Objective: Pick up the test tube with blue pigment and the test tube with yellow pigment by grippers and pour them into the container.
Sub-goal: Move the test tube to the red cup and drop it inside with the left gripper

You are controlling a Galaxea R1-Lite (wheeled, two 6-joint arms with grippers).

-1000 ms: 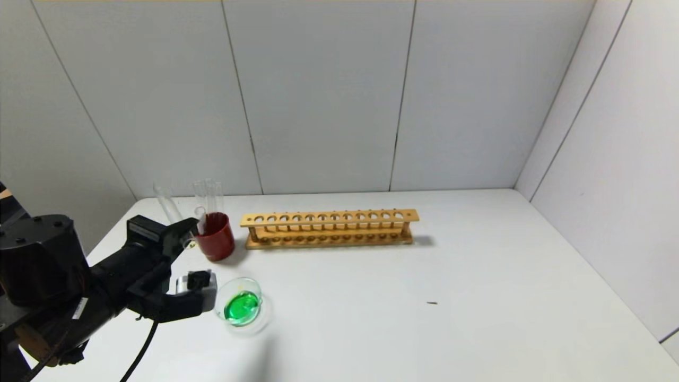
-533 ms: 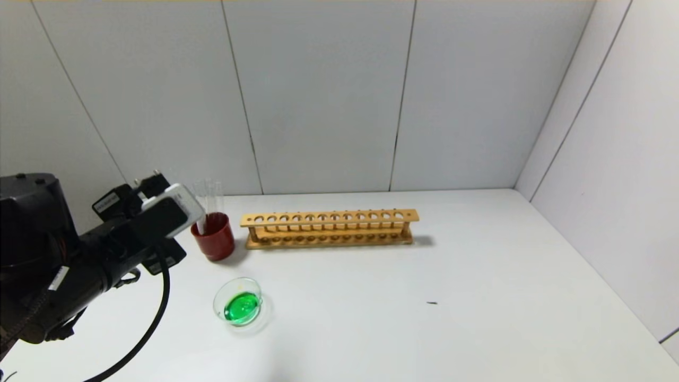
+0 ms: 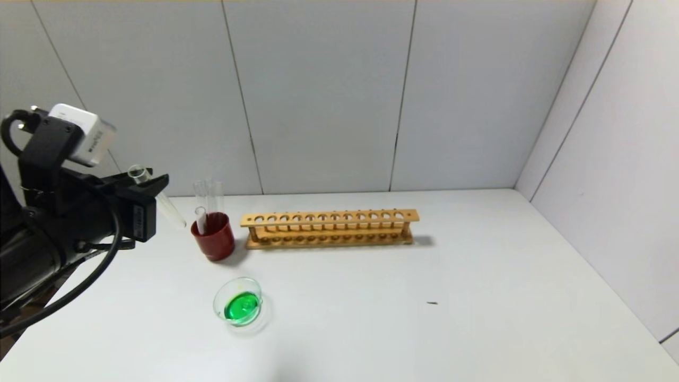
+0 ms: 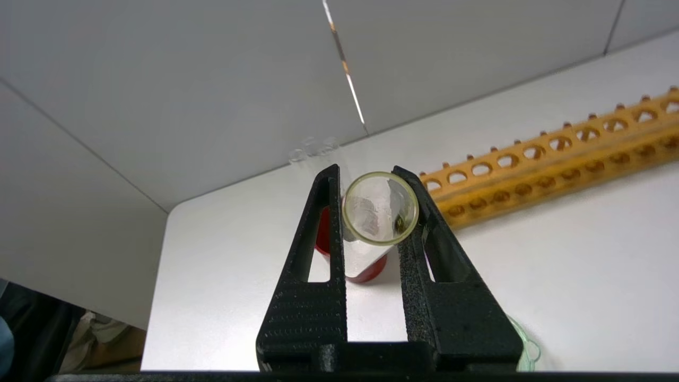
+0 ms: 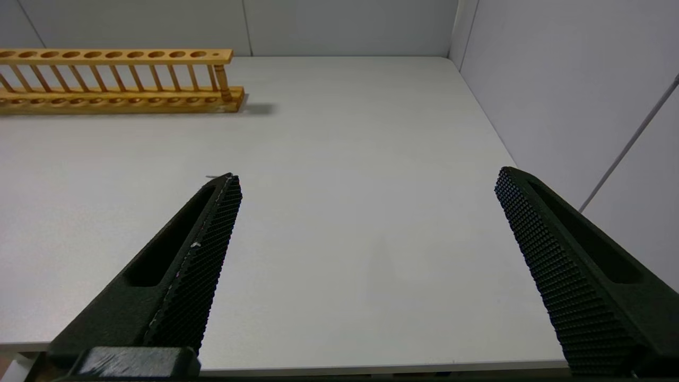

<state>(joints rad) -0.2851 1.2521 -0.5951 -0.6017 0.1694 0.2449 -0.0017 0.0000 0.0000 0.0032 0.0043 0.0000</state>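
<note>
Head view: left gripper (image 3: 151, 185) raised left of red cup (image 3: 214, 237), clamping an emptied clear tube (image 3: 159, 197), tilted. Container (image 3: 238, 302) holds green liquid, nearer on table (image 3: 424, 297).

Left wrist: tube mouth between the fingers (image 4: 318, 254).

Right wrist: right gripper (image 5: 366, 183) spread wide, empty, over table; rack (image 5: 116, 79) beyond.

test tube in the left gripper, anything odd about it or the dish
The test tube clamped in the left gripper looks empty, tilted beside the red cup. The container holds green liquid, neither blue nor yellow. No spill shows on the table.
</note>
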